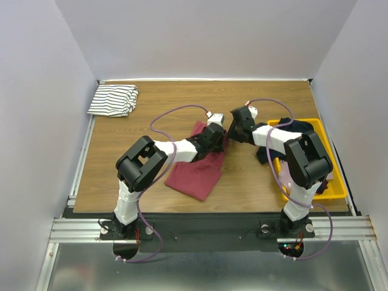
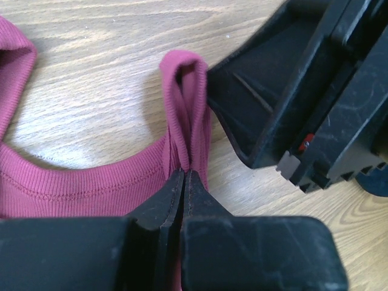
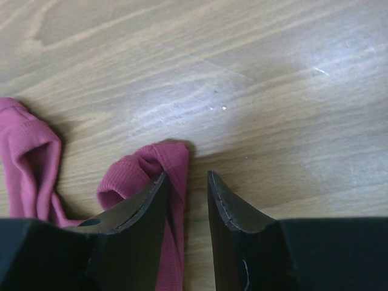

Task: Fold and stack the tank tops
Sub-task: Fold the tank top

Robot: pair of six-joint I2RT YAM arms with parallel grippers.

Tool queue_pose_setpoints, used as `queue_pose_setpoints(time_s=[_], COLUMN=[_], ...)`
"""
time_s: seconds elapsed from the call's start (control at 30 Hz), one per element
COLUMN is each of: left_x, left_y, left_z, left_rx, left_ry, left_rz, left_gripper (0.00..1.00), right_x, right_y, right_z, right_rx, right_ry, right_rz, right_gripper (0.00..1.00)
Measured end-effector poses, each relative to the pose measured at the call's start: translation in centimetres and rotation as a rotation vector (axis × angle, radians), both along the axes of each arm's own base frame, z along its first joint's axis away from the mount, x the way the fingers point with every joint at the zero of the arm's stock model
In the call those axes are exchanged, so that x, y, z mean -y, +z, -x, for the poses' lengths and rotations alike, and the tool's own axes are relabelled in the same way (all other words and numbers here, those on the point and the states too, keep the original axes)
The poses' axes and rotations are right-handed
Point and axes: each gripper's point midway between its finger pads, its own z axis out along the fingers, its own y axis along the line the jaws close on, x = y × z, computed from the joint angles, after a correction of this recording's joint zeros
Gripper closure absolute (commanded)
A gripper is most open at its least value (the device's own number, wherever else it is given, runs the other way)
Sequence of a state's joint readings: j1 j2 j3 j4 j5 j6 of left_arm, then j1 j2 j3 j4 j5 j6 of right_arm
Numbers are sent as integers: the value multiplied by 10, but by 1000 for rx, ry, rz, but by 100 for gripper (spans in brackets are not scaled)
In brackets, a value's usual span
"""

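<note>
The dark red tank top (image 1: pixel 197 173) lies partly folded on the middle of the table. My left gripper (image 1: pixel 217 132) is shut on one of its shoulder straps (image 2: pixel 189 97), pinched at the fingertips (image 2: pixel 183 174). My right gripper (image 1: pixel 234 130) is right beside it, low over the table; its jaws (image 3: pixel 186 179) stand open around the end of the same strap (image 3: pixel 151 167), which lies against the left finger. The white tank top with dark stripes (image 1: pixel 113 100) lies folded at the far left corner, away from both grippers.
A yellow bin (image 1: pixel 337 182) with dark cloth in it stands at the right edge of the table, under the right arm. The right gripper's black body (image 2: pixel 303 103) fills the upper right of the left wrist view, very close to the left fingers.
</note>
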State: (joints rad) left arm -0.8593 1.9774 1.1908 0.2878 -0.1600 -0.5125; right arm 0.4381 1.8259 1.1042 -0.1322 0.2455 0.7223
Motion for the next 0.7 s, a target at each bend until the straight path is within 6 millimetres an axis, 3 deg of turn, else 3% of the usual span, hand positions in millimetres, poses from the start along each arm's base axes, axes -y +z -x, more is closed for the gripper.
queue_pose_setpoints(time_s=[0.3,0.47,0.7], left_x=[0,0,-2], left_y=[0,0,0], left_z=[0,-1,-3], left_rx=[-10,-13,-18], left_ry=[-9,-10,-3], left_rz=[9,12,18], left_gripper=[100,100,100], right_x=[-8,-10,-9], right_y=[8,5,-8], right_z=[-9,-11,-9], right_rx=[43,46,19], right_ry=[13,12,5], right_rz=[-38,-46,-40], right_gripper=[60,75,84])
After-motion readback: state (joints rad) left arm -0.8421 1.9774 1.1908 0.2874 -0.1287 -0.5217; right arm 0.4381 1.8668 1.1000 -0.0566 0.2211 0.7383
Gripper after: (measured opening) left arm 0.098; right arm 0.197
